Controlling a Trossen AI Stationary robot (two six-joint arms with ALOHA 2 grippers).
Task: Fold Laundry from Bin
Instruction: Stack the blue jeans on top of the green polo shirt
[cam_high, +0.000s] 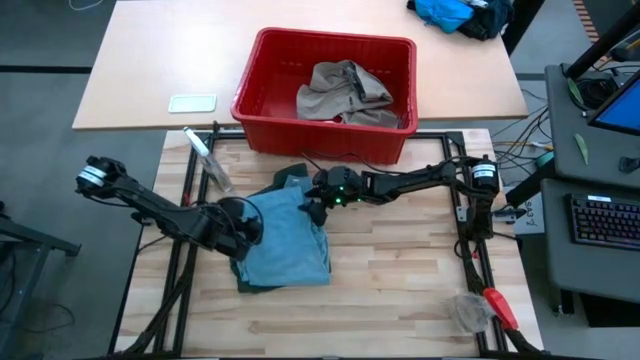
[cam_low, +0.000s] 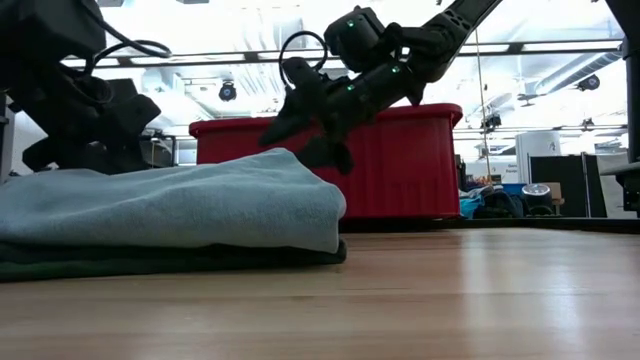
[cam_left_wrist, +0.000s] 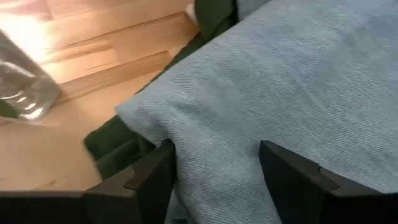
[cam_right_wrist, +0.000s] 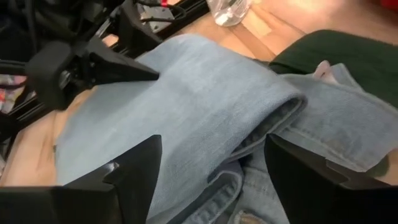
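The folded light blue denim trousers (cam_high: 290, 240) lie on the dark green shorts (cam_high: 284, 179) at the table's middle left. My left gripper (cam_high: 252, 225) is open at the trousers' left edge, and the folded denim corner (cam_left_wrist: 211, 130) lies between its fingers. My right gripper (cam_high: 315, 208) hovers open above the trousers' far right fold (cam_right_wrist: 249, 118), clear of the cloth in the low view (cam_low: 315, 135). The red bin (cam_high: 262, 110) stands at the far edge with a khaki garment (cam_high: 340, 92) lying in it. My left gripper comes in slanting down from the table's left, one finger (cam_left_wrist: 152, 177) beside the denim corner's edge and the other (cam_left_wrist: 289, 177) over the cloth. Whether the fingers touch the denim I cannot tell. The trousers lie flat on the shorts.
A clear plastic bottle (cam_high: 205, 152) lies at the far left of the table. A red-handled tool (cam_high: 500, 306) and a clear cup (cam_high: 466, 311) sit at the near right corner. Black frame rails (cam_high: 470, 230) border the table. Bare wood lies near and right of the pile.
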